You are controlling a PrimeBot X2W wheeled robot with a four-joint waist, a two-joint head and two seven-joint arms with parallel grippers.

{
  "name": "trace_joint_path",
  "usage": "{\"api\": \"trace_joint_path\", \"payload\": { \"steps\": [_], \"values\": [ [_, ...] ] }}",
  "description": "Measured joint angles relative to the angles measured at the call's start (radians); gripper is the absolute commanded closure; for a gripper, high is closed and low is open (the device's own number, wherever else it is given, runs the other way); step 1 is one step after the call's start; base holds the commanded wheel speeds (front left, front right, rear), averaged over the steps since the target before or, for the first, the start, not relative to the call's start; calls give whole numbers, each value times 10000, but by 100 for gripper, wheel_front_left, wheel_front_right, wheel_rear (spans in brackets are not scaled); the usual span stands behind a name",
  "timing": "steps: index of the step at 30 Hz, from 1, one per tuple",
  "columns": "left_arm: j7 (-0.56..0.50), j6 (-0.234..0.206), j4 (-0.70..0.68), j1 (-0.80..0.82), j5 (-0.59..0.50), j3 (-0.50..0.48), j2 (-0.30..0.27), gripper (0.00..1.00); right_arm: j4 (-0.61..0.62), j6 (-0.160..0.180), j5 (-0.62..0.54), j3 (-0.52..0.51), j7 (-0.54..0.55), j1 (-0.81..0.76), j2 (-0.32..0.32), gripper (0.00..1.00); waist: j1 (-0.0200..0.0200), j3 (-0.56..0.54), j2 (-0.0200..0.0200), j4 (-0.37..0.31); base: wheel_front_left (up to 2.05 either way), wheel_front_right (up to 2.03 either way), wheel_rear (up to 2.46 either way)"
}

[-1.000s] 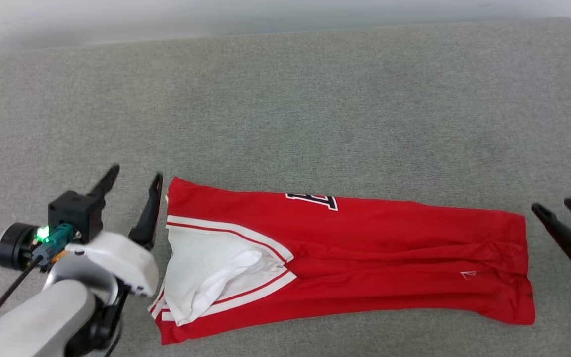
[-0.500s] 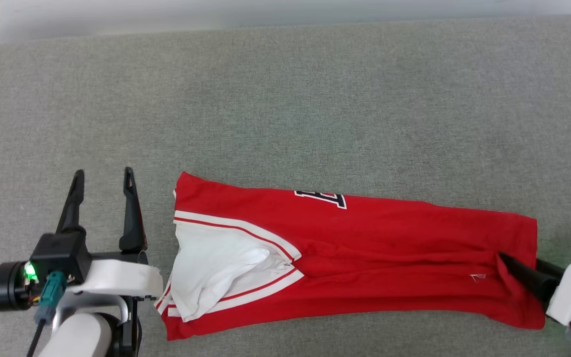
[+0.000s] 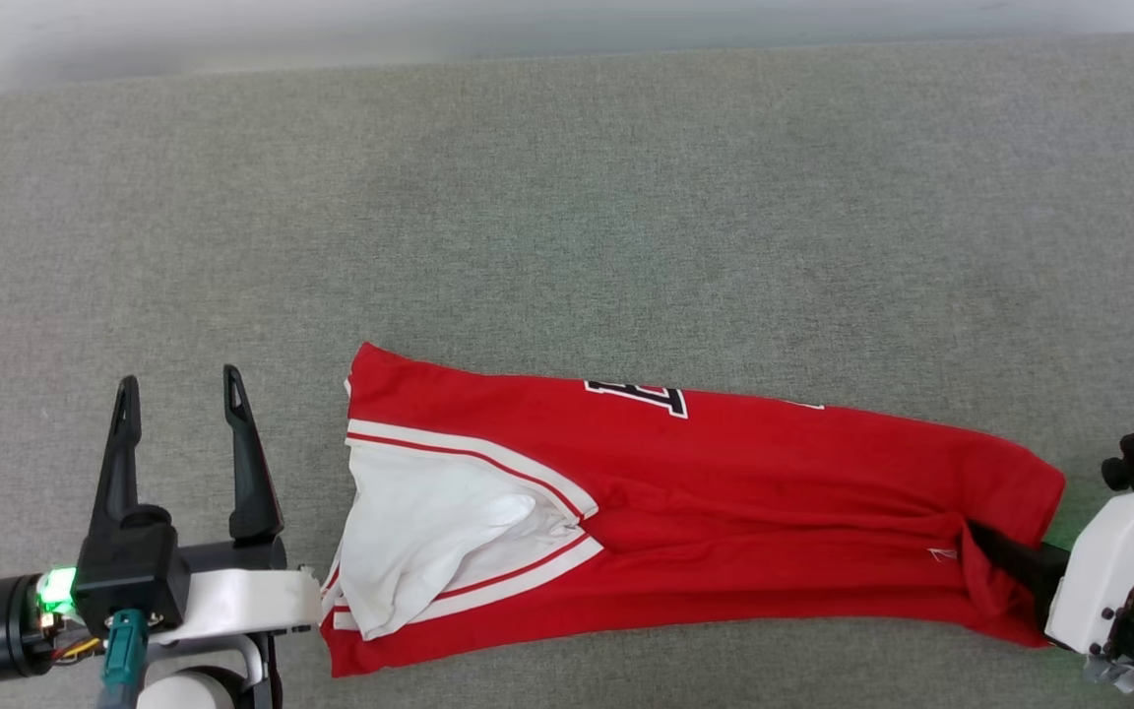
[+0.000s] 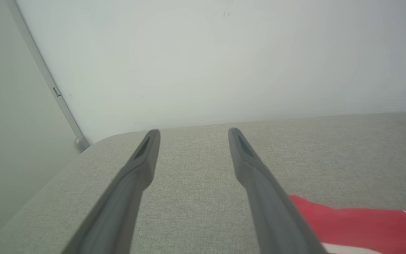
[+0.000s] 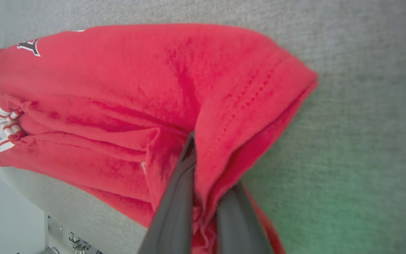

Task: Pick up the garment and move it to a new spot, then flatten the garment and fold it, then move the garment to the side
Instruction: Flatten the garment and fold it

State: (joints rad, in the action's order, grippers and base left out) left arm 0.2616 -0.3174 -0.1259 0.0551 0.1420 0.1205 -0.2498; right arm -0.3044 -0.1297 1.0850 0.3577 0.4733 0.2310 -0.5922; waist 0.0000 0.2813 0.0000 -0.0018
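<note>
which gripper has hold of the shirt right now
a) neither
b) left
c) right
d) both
C: the right gripper is shut on the shirt at its hem end, with red cloth bunched between its fingers, while the left gripper stands open beside the sleeve end, apart from the cloth.

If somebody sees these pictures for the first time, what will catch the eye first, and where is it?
The red T-shirt, folded into a long strip, lies across the grey padded surface in the lower middle of the head view. At its right end, the right gripper pinches the bunched red cloth. The left gripper stands open beside the white-sleeve end.
</note>
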Motion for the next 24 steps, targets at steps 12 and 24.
{"api": "trace_joint_path", "payload": {
  "steps": [12, 24],
  "values": [
    [0, 541, -42, -544, -1001, -738, 780, 0, 15, -17, 240, -313, -105, 207, -1344, 100, 0, -315, 0, -165, 0, 0, 0],
    [0, 725, 121, -825, -1321, -621, 976, 0, 748, -12, 343, -872, 1329, 336, -2023, 100, 0, -437, 0, -216, 0, 0, 0]
  ]
}}
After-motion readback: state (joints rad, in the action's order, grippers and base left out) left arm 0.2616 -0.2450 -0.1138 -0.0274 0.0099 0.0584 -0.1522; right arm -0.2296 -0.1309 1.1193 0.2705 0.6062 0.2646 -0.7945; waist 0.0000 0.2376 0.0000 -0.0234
